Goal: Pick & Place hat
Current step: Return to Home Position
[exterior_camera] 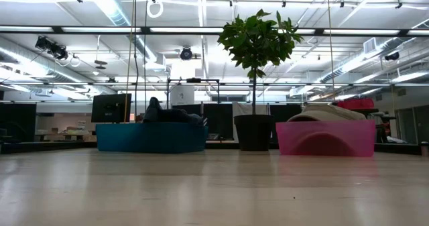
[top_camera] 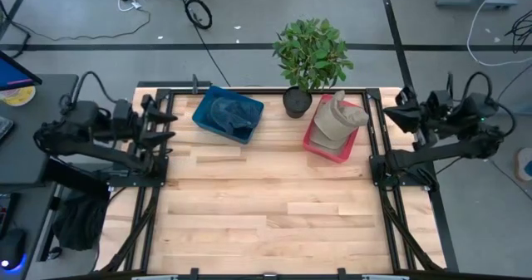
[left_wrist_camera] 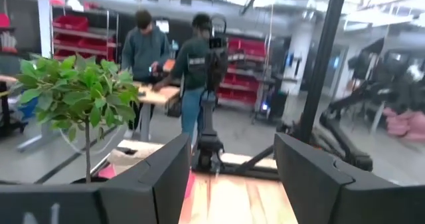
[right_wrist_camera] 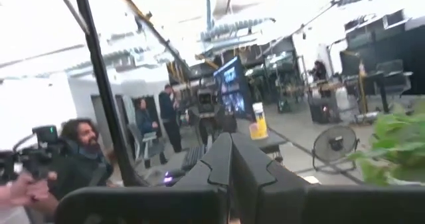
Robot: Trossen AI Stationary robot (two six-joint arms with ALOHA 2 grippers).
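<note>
Looks done: blue caps in blue bin, tan caps in pink bin along the table's far edge, left gripper spread and right gripper pinched together, parked at its sides.

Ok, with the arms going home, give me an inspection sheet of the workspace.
Surface: wooden table; bins and plant stand along its far edge.
Job's things: blue caps in the blue bin; tan caps piled in the pink bin.
Clutter: plant between the bins.
Grippers: left gripper open, at the table's left edge; right gripper shut, at the right edge; both empty.
Cables: coils on the floor beyond the table.
Surroundings: people in the room behind.
</note>
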